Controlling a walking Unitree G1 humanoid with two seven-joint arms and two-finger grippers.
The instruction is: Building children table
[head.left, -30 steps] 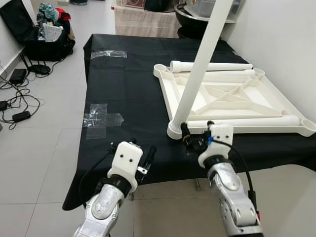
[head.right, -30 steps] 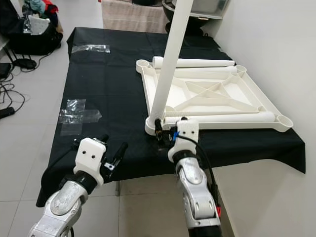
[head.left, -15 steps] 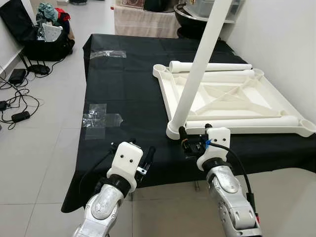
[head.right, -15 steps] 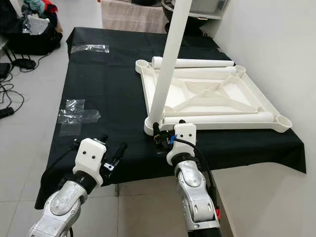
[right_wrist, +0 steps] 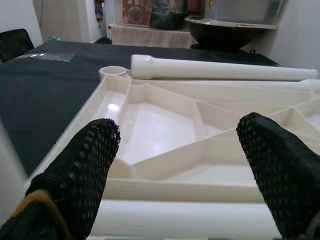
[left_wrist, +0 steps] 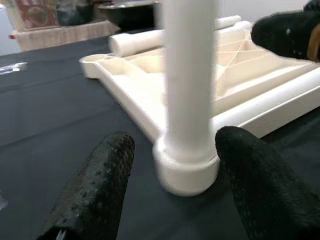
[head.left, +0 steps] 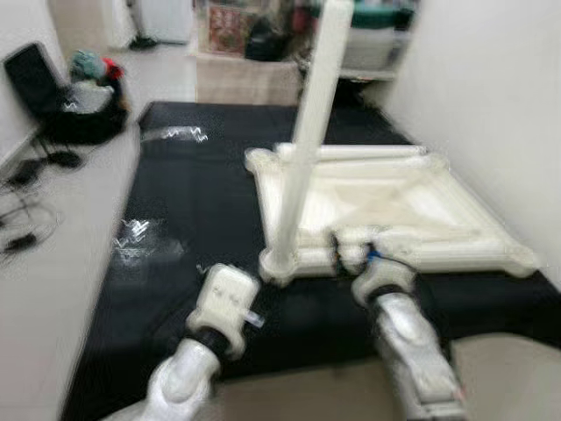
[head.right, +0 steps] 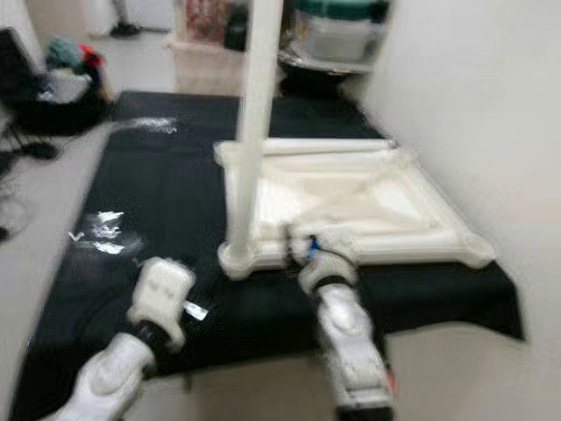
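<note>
The white tabletop (head.left: 394, 206) lies upside down on the black cloth (head.left: 188, 197), near the wall. It looks rigid, light plastic. One leg (head.left: 308, 132) stands upright in its near corner socket. Left gripper (left_wrist: 170, 200) gapes short of the leg's base; right gripper (right_wrist: 180, 175) hangs open over a loose leg (right_wrist: 185, 220), best grasped mid-length, though blur hampers judgement.

A black-clothed bench (head.left: 197, 175) carries an upturned white tabletop (head.left: 394, 206) near its right edge, one leg (head.left: 308, 132) standing upright in its near-left corner socket, and clear tape patches (head.left: 140, 239) lying to the left.
</note>
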